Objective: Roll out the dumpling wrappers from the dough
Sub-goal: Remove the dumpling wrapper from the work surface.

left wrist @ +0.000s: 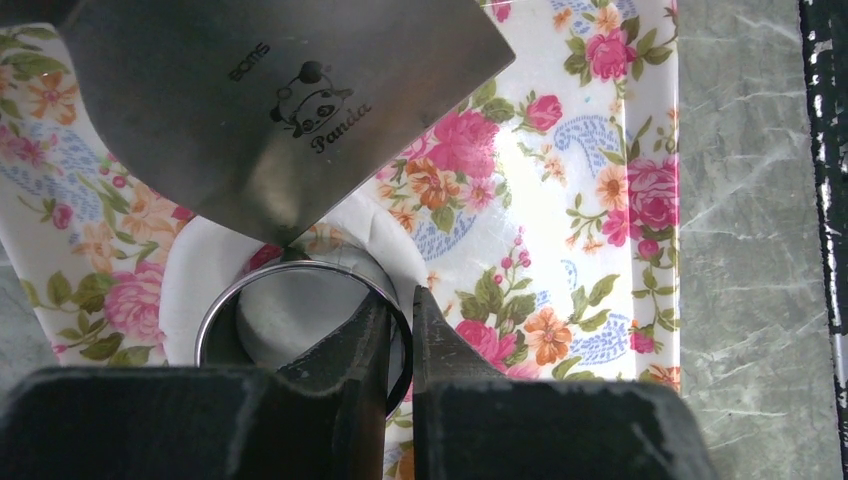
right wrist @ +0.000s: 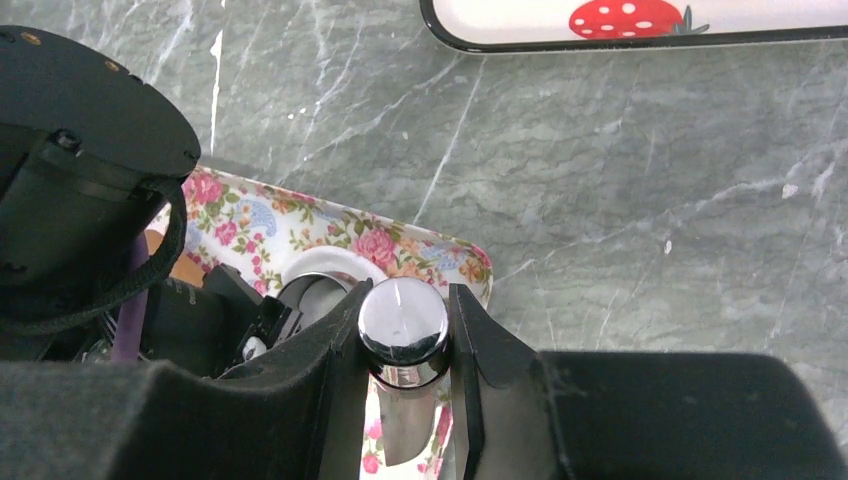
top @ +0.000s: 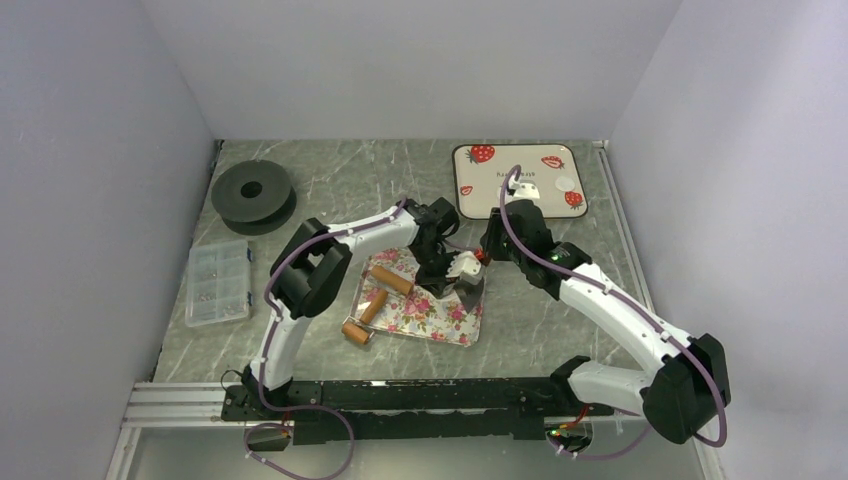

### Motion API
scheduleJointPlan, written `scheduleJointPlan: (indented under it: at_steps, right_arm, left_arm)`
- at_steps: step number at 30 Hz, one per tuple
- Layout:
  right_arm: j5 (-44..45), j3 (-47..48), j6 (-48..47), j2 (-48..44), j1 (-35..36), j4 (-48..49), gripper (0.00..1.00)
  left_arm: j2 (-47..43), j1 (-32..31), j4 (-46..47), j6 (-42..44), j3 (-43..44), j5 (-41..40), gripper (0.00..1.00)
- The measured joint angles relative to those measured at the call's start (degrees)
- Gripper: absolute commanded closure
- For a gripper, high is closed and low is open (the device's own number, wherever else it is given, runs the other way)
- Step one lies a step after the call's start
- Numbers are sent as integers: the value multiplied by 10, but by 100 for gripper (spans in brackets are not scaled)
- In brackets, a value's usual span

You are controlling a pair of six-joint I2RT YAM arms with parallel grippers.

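Note:
A sheet of white dough [left wrist: 195, 285] lies on the floral tray [left wrist: 560, 200]. My left gripper [left wrist: 402, 300] is shut on the wall of the metal ring cutter [left wrist: 300, 272], which stands on the dough with a cut round [left wrist: 290, 315] inside it. My right gripper [right wrist: 410, 295] is shut on the chrome knob [right wrist: 403, 318] of a steel scraper [left wrist: 270, 110], whose blade tip touches the ring's far rim. Both grippers, left [top: 440, 272] and right [top: 480, 262], meet over the tray [top: 430, 315]. Two white dumpling wrappers [top: 567, 183] lie on the strawberry tray [top: 480, 205].
Wooden roller pieces [top: 385, 280] lie on the floral tray's left part. A black spool [top: 252, 195] and a clear parts box [top: 218, 283] sit at the left. The strawberry tray's edge [right wrist: 640, 40] is just beyond the right gripper. Walls enclose the table.

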Motion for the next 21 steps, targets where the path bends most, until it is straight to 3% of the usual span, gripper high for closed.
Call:
scheduleJointPlan:
  at_steps: [21]
  right_arm:
    - [36,25,9,49,-22,-7,100]
  left_arm:
    - [41,5,-73,4,66,11,100]
